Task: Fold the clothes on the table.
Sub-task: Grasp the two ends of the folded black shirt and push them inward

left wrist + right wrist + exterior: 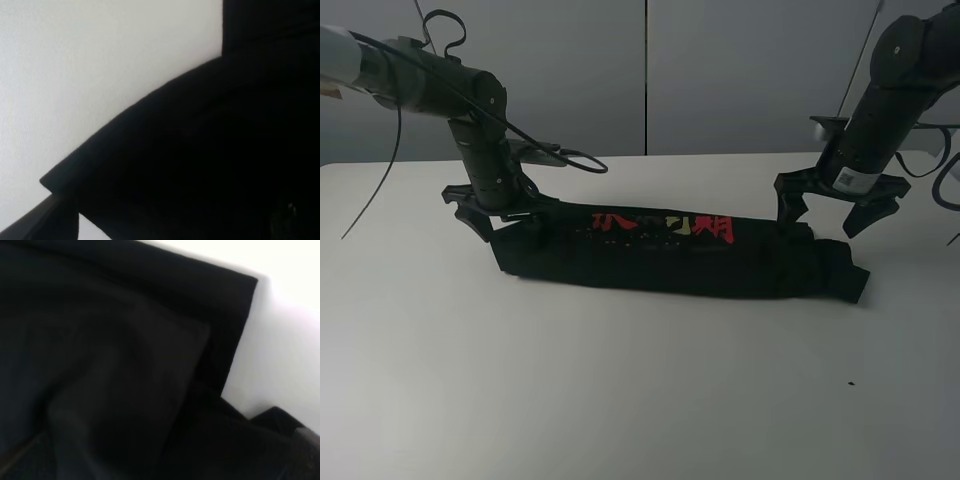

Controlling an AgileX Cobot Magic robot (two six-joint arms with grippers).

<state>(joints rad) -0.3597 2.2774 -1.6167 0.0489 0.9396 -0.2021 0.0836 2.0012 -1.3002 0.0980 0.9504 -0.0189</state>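
The black T-shirt [670,262] lies on the white table [620,400] folded into a long narrow strip, with its red and yellow print [665,224] along the far edge. My left gripper [505,225] is at the strip's left end, jaws spread, fingers down at the cloth. My right gripper [828,215] hovers just above the strip's right end, jaws wide apart and empty. The left wrist view shows only black cloth [200,165] against the table [75,75]. The right wrist view shows wrinkled layered cloth [115,370] and a folded edge.
Grey wall panels [645,80] stand behind the table's far edge. Loose black cables [565,157] hang from the left arm over the table behind the shirt. A tiny dark speck [850,383] lies on the table at the front right.
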